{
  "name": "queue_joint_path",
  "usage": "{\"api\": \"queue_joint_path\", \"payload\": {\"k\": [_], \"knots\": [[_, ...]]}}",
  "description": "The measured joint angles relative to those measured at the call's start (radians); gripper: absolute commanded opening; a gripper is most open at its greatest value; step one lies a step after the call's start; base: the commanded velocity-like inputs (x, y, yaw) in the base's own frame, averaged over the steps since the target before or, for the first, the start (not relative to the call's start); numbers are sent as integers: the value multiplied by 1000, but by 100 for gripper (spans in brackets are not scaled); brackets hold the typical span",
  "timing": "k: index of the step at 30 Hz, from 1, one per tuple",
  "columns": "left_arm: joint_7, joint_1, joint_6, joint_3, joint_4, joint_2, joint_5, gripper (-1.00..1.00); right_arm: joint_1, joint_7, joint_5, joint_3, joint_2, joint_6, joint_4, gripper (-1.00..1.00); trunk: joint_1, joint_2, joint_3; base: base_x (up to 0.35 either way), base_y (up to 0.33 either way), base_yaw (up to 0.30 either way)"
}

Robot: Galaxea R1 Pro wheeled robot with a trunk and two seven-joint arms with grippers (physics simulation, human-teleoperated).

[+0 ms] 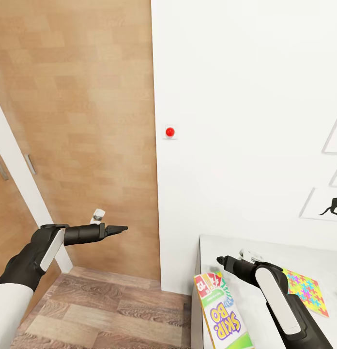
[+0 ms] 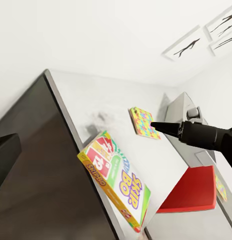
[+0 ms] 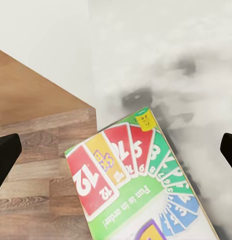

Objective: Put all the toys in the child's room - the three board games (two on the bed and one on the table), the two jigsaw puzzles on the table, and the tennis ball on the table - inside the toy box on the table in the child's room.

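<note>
The green-yellow-orange Skip-Bo board game (image 1: 222,315) lies flat at the left end of the pale table (image 1: 284,249), one end past the table's edge. My right gripper (image 1: 222,261) hovers above it, open; its fingers (image 3: 6,155) stand wide on either side of the box (image 3: 131,185) without touching it. A multicoloured jigsaw puzzle (image 1: 306,291) lies flat on the table just right of my right arm. In the left wrist view the light grey toy box (image 2: 182,106) stands farther along the table, past the jigsaw (image 2: 143,122). My left gripper (image 1: 117,229) hangs open over the floor, left of the table, holding nothing.
A wooden door (image 1: 91,121) fills the left, with a red round button (image 1: 170,131) on the white wall beside it. Black silhouette prints (image 1: 333,206) hang at the right. Wood-plank floor (image 1: 115,310) lies left of the table. A red flat surface (image 2: 193,190) sits below the table's far side.
</note>
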Motion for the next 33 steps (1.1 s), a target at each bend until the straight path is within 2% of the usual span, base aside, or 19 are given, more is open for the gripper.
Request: {"api": "queue_joint_path", "payload": {"k": [33], "knots": [[0,0,-4,0,0,-1,0,100,-1,0,3,0,-1,0,9,100,0,0,-54,1,0,0]]}}
